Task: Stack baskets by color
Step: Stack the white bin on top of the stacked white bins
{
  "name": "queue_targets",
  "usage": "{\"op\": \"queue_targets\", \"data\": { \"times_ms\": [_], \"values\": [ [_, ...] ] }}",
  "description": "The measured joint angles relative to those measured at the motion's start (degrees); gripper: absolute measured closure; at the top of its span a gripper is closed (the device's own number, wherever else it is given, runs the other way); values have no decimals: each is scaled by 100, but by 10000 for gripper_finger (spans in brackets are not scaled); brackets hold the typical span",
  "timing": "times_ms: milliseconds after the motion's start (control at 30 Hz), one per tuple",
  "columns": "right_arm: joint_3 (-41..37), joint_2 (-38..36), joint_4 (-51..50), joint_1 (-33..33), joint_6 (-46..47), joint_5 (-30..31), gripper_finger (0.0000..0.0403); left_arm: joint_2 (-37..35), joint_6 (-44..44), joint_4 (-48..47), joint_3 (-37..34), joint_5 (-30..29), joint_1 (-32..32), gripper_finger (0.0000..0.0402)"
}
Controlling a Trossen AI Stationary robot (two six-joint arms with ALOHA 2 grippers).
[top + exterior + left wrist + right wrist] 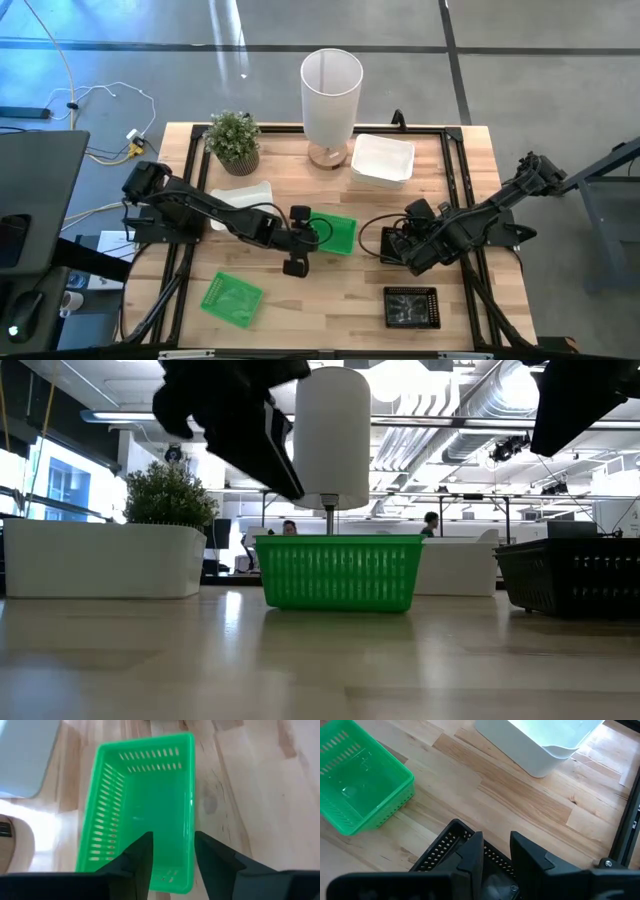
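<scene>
A green basket [337,233] rests with its bottom on the table's middle. My left gripper [172,840] is open at its near end. One finger stands inside and one outside the long wall [190,820], and whether either touches I cannot tell. My right gripper [492,840] is part open above a black basket [388,245] right of the green one. A second green basket [232,298] lies near the front left and a second black basket [411,306] near the front right. One white basket [243,197] sits at the left. Stacked white baskets [383,158] sit at the far right. My right gripper hovers above the black basket [494,856] with nothing between its two fingers, close to a corner [454,825]. The fingers slant down at it from the table's right side. The low view shows the basket [570,575] level and low; whether its bottom touches the table I cannot tell.
A tall white cylindrical lamp [331,92] and a potted plant [234,140] stand at the table's far edge. A black frame rail [455,180] runs along the table's sides. Bare wood lies between the green basket and the front edge.
</scene>
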Motion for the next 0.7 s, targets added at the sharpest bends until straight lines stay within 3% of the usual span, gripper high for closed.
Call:
{"op": "queue_targets", "data": {
  "times_ms": [400, 700],
  "values": [
    [2, 0, -16, -7, -44, 48, 320, -1059, -35, -1208, 2, 80, 0, 275],
    [2, 0, 103, -299, -637, -34, 320, -1848, -824, -2774, 5, 163, -8, 275]
  ]
}}
